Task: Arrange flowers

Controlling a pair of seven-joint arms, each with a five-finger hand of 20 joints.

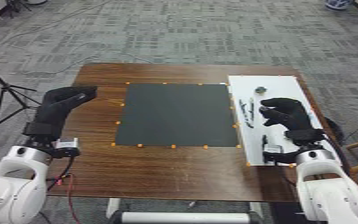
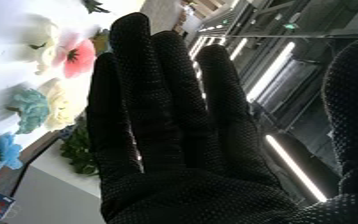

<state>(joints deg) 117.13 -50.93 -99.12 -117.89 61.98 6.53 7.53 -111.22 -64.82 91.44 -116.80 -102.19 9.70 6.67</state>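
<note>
Tabletop: brown wood, bearing a dark mat at mid-frame.

Board: white, right side of the frame, beside the mat.

Right hand: black glove, over the board, right of centre; open, thumb well apart from near-straight fingers, nothing held. The nearer of the two to the goods.

Left hand: black glove, upper left, over the tabletop's edge; fingers relaxed, empty.

Pot: blue and white, on the floor, cut by the upper right edge; contents cannot be told.

Slim dark pieces: on the board, left of the right hand, long axes running roughly up and down the frame; possibly stems.

Leaves: green, in the right wrist view.

Flowers, same view: cream bloom, yellow bloom, pink bloom, teal bloom, blue bloom; to one side of the fingers, the pink seeming closest.

Small blue-green piece: on the board, just up and left of the right hand; perhaps a flower head. The likely next move, a first pick, calls for that hand to turn and lower.
</note>
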